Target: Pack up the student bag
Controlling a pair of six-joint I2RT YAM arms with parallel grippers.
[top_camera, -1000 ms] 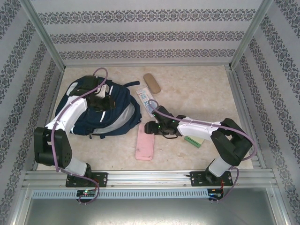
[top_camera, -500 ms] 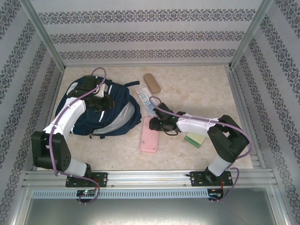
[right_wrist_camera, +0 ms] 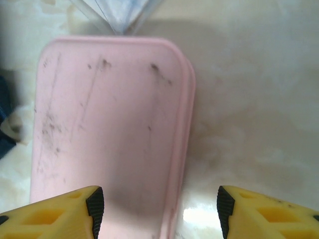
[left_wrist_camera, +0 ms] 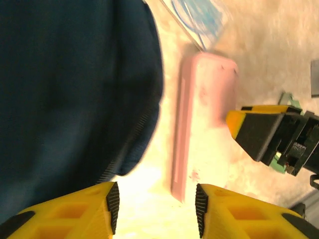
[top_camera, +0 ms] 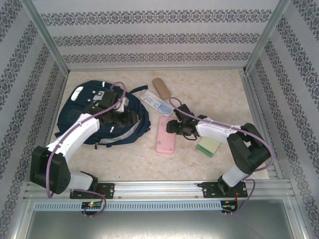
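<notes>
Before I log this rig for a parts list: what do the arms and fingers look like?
The left arm and right arm have white shells, black joints and a purple cable looping alongside. Their fingers are yellow blocks with black ribbed pads.

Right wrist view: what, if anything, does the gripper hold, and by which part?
Nothing: the right gripper hangs open over the pink case.
</notes>
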